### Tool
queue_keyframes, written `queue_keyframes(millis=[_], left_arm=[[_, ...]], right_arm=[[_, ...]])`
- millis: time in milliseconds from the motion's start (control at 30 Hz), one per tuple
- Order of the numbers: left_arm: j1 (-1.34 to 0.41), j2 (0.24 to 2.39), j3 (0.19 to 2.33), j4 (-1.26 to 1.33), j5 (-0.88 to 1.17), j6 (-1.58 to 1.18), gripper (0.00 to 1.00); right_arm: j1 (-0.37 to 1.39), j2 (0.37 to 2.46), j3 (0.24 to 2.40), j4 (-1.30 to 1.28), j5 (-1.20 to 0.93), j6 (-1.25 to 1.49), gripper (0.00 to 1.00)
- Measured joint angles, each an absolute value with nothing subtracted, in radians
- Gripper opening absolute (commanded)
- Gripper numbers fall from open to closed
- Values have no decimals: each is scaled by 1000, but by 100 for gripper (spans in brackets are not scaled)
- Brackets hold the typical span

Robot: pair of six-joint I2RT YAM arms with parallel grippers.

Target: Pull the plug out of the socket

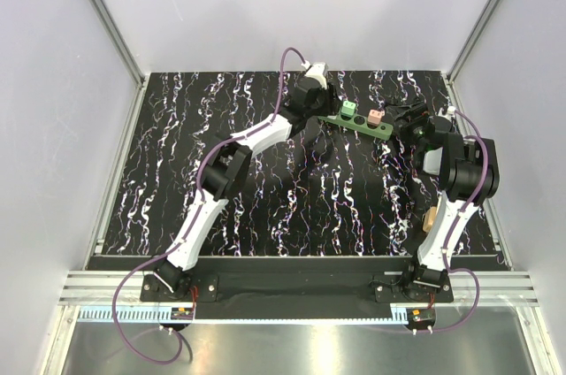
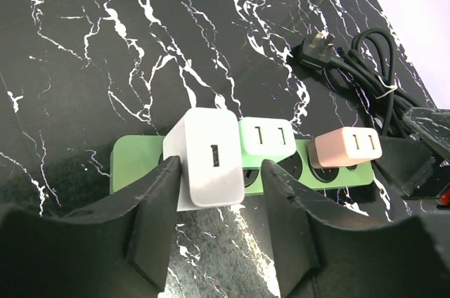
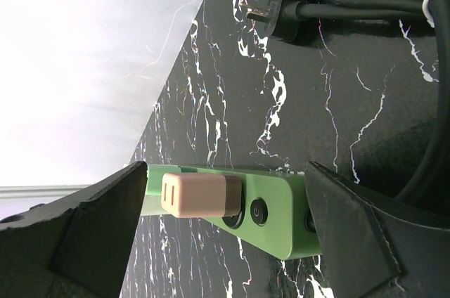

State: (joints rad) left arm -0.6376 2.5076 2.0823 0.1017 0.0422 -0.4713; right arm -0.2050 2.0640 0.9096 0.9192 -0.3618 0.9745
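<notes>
Left gripper (image 2: 221, 171) straddles white plug (image 2: 211, 161), jaws apart, not clamped. Right gripper (image 3: 226, 171) gapes around strip (image 2: 133, 164) end. Looks rigid, slick, light: pinch flat sides, brace strip.

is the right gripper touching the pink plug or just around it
Apart. The right wrist view shows the pink plug between the fingers of the open right gripper, with the green power strip showing in the gap on either side.

The left arm (image 1: 196, 220) and the right arm (image 1: 451, 220) have white links, black joints, purple cables (image 1: 283, 79) and matte black fingers (image 2: 151, 228).
</notes>
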Motion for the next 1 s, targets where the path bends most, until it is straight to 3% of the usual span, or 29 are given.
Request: queue_keyframes(millis=[100,233,367,500,1000], left_arm=[[-636,2508,2082,98,36,-480,50],[-638,2508,2082,97,33,-486,61],[-649,2508,2082,94,14,-482,61],[-658,2508,2082,73,-24,-480,50],[-673,2508,2081,13,-89,-490,49]], right_arm=[[-205,2064,910,919,-362,974,100],[-205,2064,910,919,-362,974,100],[-206,2064,910,919,-363,974,100],[-206,2064,910,919,-368,974,100],[-210,2076,910,940,-385,985,100]])
